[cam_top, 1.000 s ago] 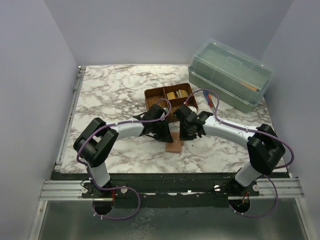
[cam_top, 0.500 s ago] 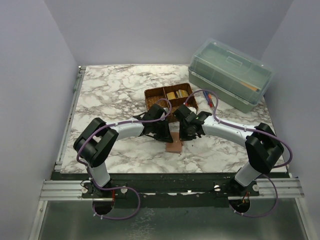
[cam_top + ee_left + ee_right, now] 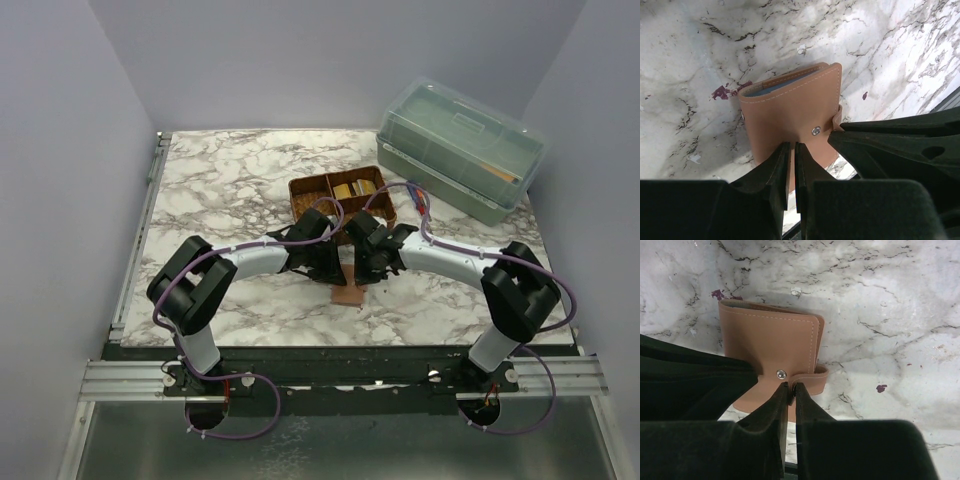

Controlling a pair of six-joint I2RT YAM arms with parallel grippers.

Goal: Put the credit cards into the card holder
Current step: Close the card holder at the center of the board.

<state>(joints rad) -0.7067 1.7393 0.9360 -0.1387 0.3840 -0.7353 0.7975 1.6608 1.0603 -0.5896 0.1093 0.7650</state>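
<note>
While both my arms fold inward and meet at the centre of the overhead view, my left gripper (image 3: 792, 145) points down at the middle of the card holder (image 3: 790, 107). Its fingers are drawn to a thin slit with nothing seen between them. My right gripper (image 3: 791, 385) is just as narrow, its tips at the snap tab (image 3: 810, 377); whether they pinch the tab I cannot tell. The card holder lies folded shut on the marble table (image 3: 220, 180), a bluish-grey edge showing between its covers. Above centre sits the woven divided tray (image 3: 305, 190), with yellowish pieces (image 3: 350, 188) in its compartments, too small to identify. At upper right the translucent green box (image 3: 460, 140) is closed, its contents blurred. From overhead my wrists hide part of the card holder.
</note>
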